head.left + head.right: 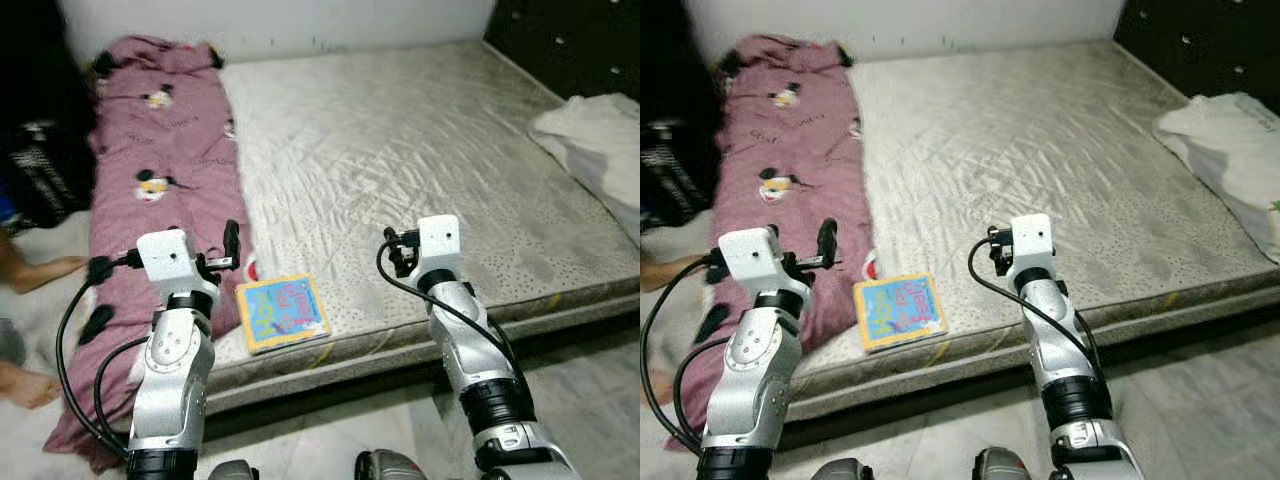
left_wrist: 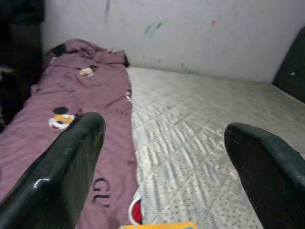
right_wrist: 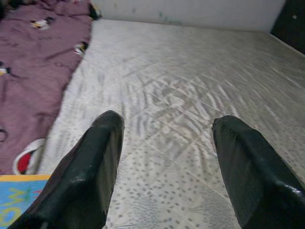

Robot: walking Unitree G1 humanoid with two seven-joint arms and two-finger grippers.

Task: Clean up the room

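A colourful children's book [image 1: 283, 312] lies flat on the bare mattress [image 1: 420, 150] near its front edge. A purple cartoon-print blanket [image 1: 160, 150] runs along the mattress's left side and hangs over the front. My left gripper [image 1: 226, 256] hovers open just left of the book, above the blanket's edge. In the left wrist view its fingers [image 2: 62, 176] stand wide apart with nothing between them. My right gripper [image 1: 399, 250] is open above the mattress to the right of the book, and a book corner [image 3: 14, 202] shows beside its fingers [image 3: 86, 171].
A white pillow or cloth [image 1: 595, 140] lies at the mattress's right edge, below dark furniture [image 1: 570, 40]. A person's bare feet [image 1: 45, 270] rest on the floor at left, near a black bag [image 1: 40, 170]. Tiled floor [image 1: 600, 390] runs in front.
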